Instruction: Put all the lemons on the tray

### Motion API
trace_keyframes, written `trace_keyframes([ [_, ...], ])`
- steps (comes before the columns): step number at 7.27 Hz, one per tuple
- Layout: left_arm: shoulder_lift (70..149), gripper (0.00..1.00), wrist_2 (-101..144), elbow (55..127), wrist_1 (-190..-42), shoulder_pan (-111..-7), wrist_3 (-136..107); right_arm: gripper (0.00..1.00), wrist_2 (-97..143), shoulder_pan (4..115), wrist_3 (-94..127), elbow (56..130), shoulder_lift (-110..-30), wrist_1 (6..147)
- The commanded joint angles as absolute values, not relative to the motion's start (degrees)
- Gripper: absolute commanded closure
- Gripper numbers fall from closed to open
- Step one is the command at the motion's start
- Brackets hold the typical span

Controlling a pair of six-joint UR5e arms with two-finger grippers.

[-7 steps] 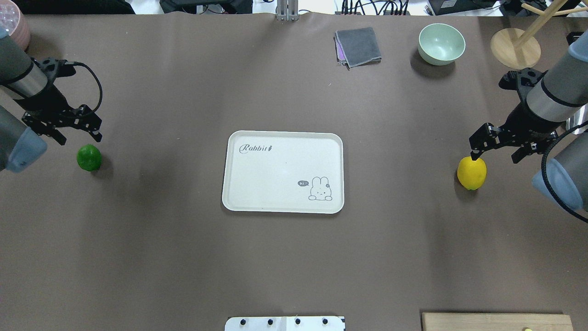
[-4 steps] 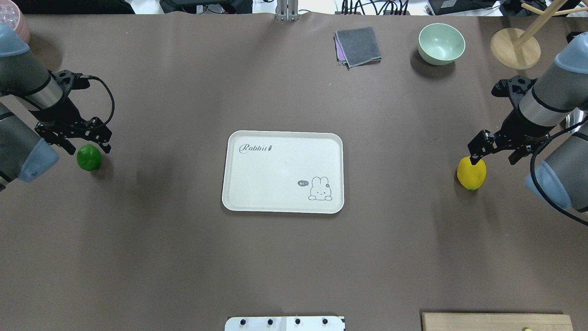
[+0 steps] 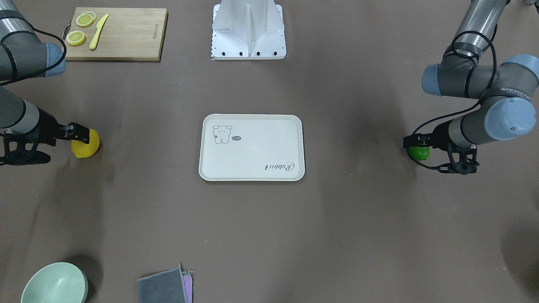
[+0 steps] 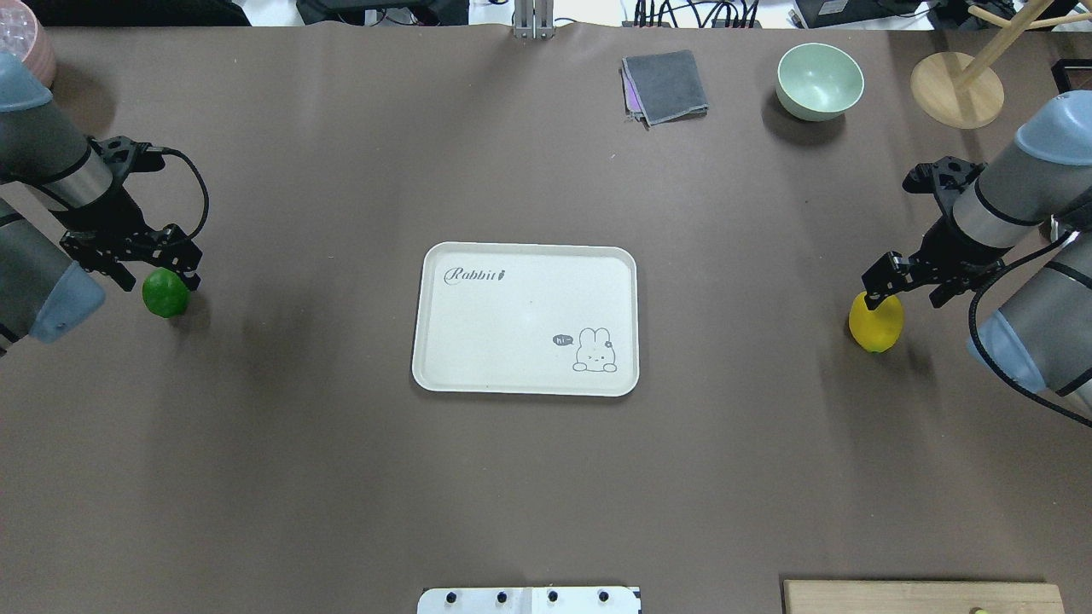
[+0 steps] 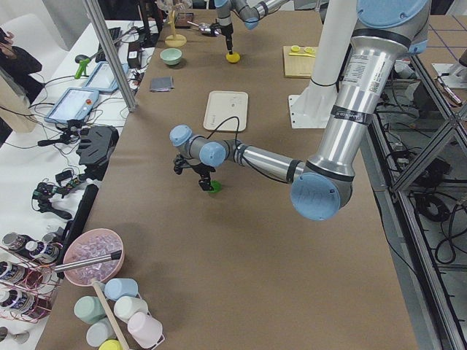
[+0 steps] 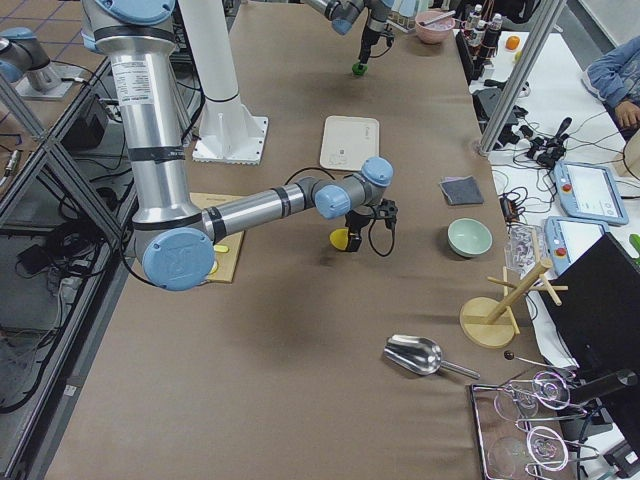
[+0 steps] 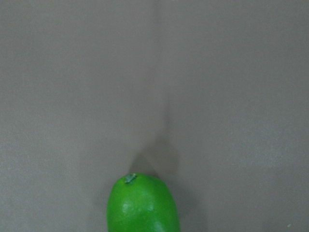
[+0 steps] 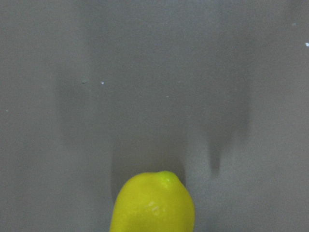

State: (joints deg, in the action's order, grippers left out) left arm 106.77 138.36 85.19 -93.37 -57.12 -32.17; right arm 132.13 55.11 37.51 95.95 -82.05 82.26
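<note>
My left pincer [image 4: 159,275] is hanging spread over the green lemon [image 4: 165,295]. My right pincer [image 4: 904,298], also spread, is hovering over the yellow lemon [image 4: 876,324].

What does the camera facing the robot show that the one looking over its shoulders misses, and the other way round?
Only the front-facing view shows the wooden cutting board whole, with lemon slices and a yellow knife. Only the overhead view shows the round wooden stand and a pink bowl. Both show the tray, yellow lemon, green lemon, pale green bowl, grey cloth, and the left end effector and right end effector, each open by a lemon.
</note>
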Motion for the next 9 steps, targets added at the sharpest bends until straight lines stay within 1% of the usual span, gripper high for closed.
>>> trace_keyframes([
  [1, 107.0, 0.02, 137.5, 83.5, -93.4, -57.0, -31.9, 0.03, 132.4, 55.5, 37.3, 95.3, -81.8, 81.8],
  [3, 107.4, 0.03, 137.6, 82.2, -93.4, -57.0, -31.9, 0.03, 134.0, 55.5, 37.4, 95.3, -81.4, 81.8],
  [4, 107.5, 0.13, 137.8, 81.7, -93.4, -57.0, -32.1, 0.03, 135.0, 55.6, 37.4, 95.3, -80.6, 81.9],
  [5, 107.7, 0.31, 138.2, 81.9, -93.3, -57.0, -32.1, 0.03, 135.1, 55.6, 37.5, 94.4, -79.7, 82.0],
  [6, 107.7, 0.56, 138.3, 82.2, -93.3, -57.1, -32.5, 0.03, 135.0, 54.9, 37.4, 93.2, -79.2, 81.9],
  [7, 107.7, 0.78, 140.5, 82.3, -92.9, -57.6, -32.8, 0.03, 134.7, 54.3, 37.0, 92.3, -79.3, 81.8],
  [8, 107.8, 0.93, 144.1, 82.4, -92.5, -60.2, -33.0, 0.04, 134.6, 53.9, 36.9, 91.8, -79.2, 81.8],
  [9, 107.4, 1.00, 146.1, 83.6, -92.4, -63.1, -32.9, 0.05, 134.6, 53.8, 37.0, 91.3, -78.6, 81.8],
])
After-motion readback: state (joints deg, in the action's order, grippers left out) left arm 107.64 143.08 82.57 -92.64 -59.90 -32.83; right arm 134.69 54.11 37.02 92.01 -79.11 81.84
